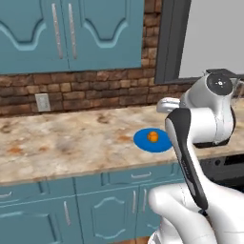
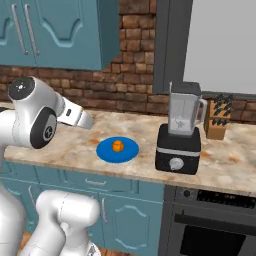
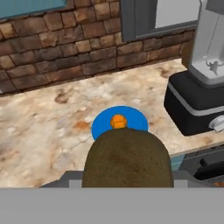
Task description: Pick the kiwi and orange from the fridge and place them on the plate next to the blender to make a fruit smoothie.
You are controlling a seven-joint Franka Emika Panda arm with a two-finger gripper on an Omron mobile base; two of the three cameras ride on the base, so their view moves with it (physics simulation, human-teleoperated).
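Note:
The brown kiwi [image 3: 126, 157] looms large at the bottom of the hand view, and my gripper [image 3: 126, 183] is shut on it, its fingertips hidden behind the fruit. Beyond it, the blue plate [image 3: 103, 124] lies on the marble counter with the orange [image 3: 118, 121] resting on it. From the base cameras the orange [image 2: 117, 145] sits near the middle of the plate [image 2: 129, 151]. The blender [image 2: 179, 135] stands just right of the plate. The kiwi hangs short of the plate, above the counter's front edge. The fridge is out of view.
A knife block [image 2: 216, 122] stands right of the blender, with an oven [image 2: 210, 220] under the counter there. A brick wall backs the counter, with a wall outlet [image 1: 43, 101] at left and blue upper cabinets [image 1: 71, 33] overhead. Bare counter [image 1: 71, 138] stretches left of the plate.

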